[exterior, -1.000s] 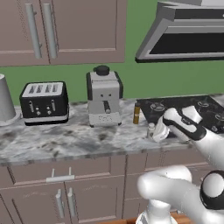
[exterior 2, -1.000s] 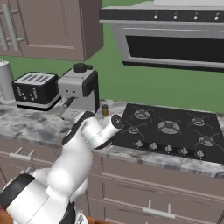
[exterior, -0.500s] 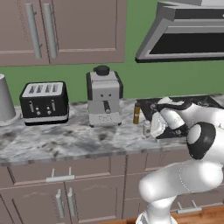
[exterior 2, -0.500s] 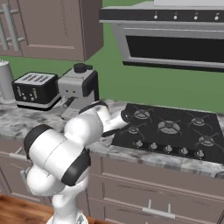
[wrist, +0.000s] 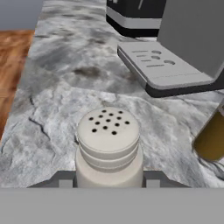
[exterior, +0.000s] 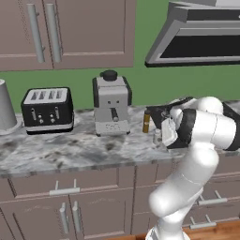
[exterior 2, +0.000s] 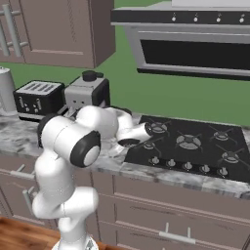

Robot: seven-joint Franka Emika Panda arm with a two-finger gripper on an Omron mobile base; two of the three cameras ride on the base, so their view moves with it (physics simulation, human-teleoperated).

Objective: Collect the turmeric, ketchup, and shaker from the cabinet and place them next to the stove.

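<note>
— How's the arm set?
— It rises from the base, folds at a raised elbow and reaches low and forward over the table.
— And the claw (wrist: 108, 183)?
— Nearly closed, one finger (wrist: 61, 181) on each side of the shaker (wrist: 109, 146); it seems to grip it, though the tips are mostly hidden

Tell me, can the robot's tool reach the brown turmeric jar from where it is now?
Probably yes, but not right away. The tool is shut on the shaker, so it is busy. The turmeric jar stands close beside it on the counter, nothing between.
</note>
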